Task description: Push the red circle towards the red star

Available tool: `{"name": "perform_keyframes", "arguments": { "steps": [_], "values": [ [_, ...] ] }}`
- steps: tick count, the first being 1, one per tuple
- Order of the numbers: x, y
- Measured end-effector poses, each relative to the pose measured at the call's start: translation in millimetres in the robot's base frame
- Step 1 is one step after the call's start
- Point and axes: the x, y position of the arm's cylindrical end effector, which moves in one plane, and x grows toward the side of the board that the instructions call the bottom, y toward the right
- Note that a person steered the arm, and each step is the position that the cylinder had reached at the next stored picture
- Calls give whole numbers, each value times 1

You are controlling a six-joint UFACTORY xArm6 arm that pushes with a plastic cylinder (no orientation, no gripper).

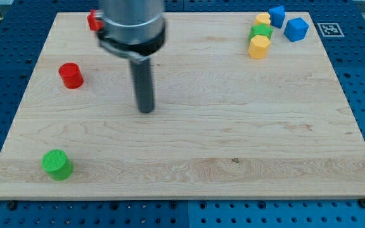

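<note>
My tip (146, 110) rides bare, touching nothing — well right of the red circle (71, 75). The red star (94, 20) sits above it, half hidden; an off-centre push could send the circle wide.

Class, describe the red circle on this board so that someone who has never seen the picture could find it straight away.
Start at the wooden board and go to its left side, in the upper half. The red circle stands there alone, a short round cylinder, to the left of my tip and apart from it. The other red block sits higher, at the top edge, partly hidden by the arm; the green cylinder is near the bottom left corner.
</note>
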Motion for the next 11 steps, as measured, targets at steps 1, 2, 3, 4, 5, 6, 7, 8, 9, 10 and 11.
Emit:
{"name": "perform_keyframes", "arguments": {
  "steps": [1, 2, 3, 4, 5, 6, 7, 8, 9, 10, 11],
  "values": [
    [0, -64],
    [0, -81],
    [-8, -112],
    [-18, -146],
    [-33, -146],
    [-56, -146],
    [-73, -139],
    [-79, -126],
    [-79, -108],
    [-82, -93],
    [-94, -84]
  ]
}}
